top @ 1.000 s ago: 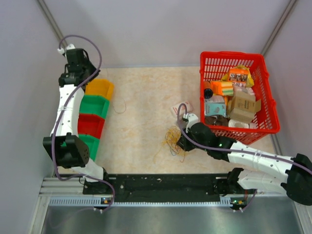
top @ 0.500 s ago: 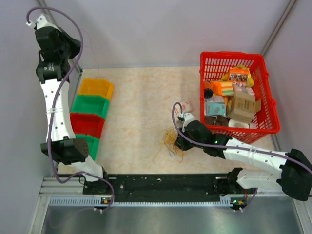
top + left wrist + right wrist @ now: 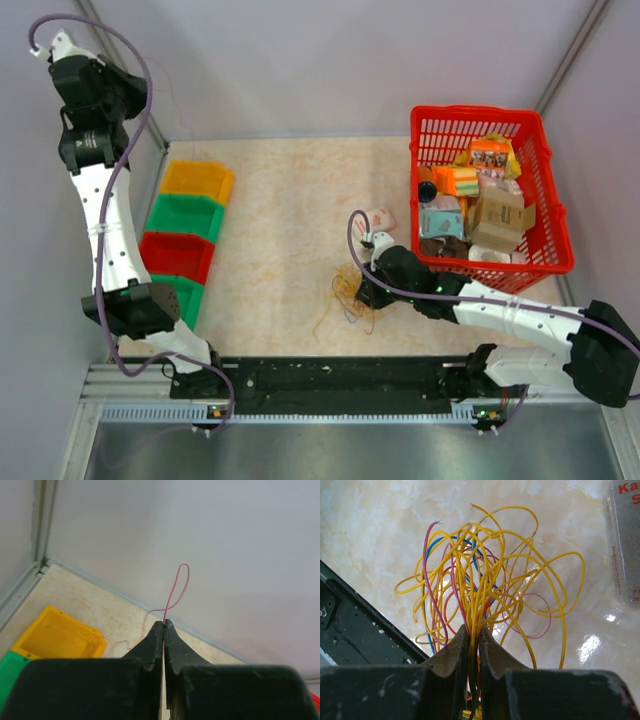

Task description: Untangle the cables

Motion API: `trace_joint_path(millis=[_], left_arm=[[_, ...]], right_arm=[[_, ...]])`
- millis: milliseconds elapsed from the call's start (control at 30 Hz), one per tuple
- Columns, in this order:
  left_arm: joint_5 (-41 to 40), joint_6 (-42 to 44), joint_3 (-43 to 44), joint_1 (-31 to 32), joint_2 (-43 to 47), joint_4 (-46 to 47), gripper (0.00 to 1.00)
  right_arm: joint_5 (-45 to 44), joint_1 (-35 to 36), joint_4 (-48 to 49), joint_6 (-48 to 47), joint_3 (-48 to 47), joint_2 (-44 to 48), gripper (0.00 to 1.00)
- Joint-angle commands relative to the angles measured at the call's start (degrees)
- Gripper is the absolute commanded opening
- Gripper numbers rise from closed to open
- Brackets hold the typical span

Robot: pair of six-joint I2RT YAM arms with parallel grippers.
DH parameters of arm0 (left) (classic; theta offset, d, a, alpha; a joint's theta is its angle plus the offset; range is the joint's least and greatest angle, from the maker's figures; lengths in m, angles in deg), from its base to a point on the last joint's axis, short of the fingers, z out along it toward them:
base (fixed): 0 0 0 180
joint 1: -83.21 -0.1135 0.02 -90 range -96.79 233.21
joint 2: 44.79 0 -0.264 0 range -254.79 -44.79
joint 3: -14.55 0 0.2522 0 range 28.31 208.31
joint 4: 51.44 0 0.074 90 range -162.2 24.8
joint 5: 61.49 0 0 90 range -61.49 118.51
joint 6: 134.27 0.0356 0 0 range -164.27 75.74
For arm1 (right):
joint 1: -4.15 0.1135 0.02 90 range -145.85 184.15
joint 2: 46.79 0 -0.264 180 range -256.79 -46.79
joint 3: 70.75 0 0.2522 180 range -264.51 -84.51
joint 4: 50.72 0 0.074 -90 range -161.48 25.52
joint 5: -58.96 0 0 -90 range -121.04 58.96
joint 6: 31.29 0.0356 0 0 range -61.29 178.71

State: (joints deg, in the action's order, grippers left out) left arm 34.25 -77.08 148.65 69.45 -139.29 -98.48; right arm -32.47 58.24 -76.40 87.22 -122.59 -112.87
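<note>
High by the rear wall, the left pincer [image 3: 163,628] is pressed together on a single pink cable [image 3: 176,587]. The right pincer [image 3: 473,637] is clamped on the yellow, red and blue cable tangle [image 3: 490,570] lying on the marbled surface [image 3: 375,520].

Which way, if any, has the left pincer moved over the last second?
Yes. In the top view the left pincer has swung up and left, away from the yellow bin, toward the far left corner.

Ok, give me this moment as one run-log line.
left gripper: shut on pink wire, held aloft | right gripper: shut on wire tangle, low over table
</note>
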Motion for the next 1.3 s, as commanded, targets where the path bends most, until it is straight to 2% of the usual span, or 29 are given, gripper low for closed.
trace_joint_path(millis=[0,67,100,167,300,533,700,1100,1267], left_arm=[[18.36,-9.77,0.79,-2.94,4.66,12.48,0.0],[25.87,-18.03,-1.76,-3.03,7.47,21.36,0.0],[27.47,-21.29,-2.64,-3.03,9.05,25.15,0.0],[27.14,-22.46,-1.6,-2.94,11.34,25.98,0.0],[22.23,-18.26,1.21,-2.94,13.72,22.74,0.0],[21.25,-18.51,2.71,-3.2,11.36,22.91,0.0],[18.52,-15.18,2.1,-3.12,9.34,22.29,0.0],[13.95,-7.88,-0.36,-3.03,4.07,19.75,0.0],[11.93,-5.33,-7.47,-2.94,4.06,22.64,0.0]], right_arm=[[0.29,-0.3,1.9,-0.91,-3.75,-0.62,0.0],[0.55,-0.38,1.9,-1.0,-4.27,-1.32,0.0],[0.73,-0.38,1.9,-0.92,-4.54,-1.5,0.0],[1.08,-0.38,2.34,-0.83,-4.72,-1.85,0.0],[2.65,-0.3,2.78,-0.13,-4.45,-1.51,0.0],[1.88,-0.3,1.91,0.05,-3.75,0.6,0.0],[1.61,-0.3,1.46,0.23,-3.84,1.31,0.0],[1.78,-0.47,1.9,0.4,-4.36,-0.53,0.0],[1.61,-0.3,2.25,0.58,-4.63,-1.33,0.0]])
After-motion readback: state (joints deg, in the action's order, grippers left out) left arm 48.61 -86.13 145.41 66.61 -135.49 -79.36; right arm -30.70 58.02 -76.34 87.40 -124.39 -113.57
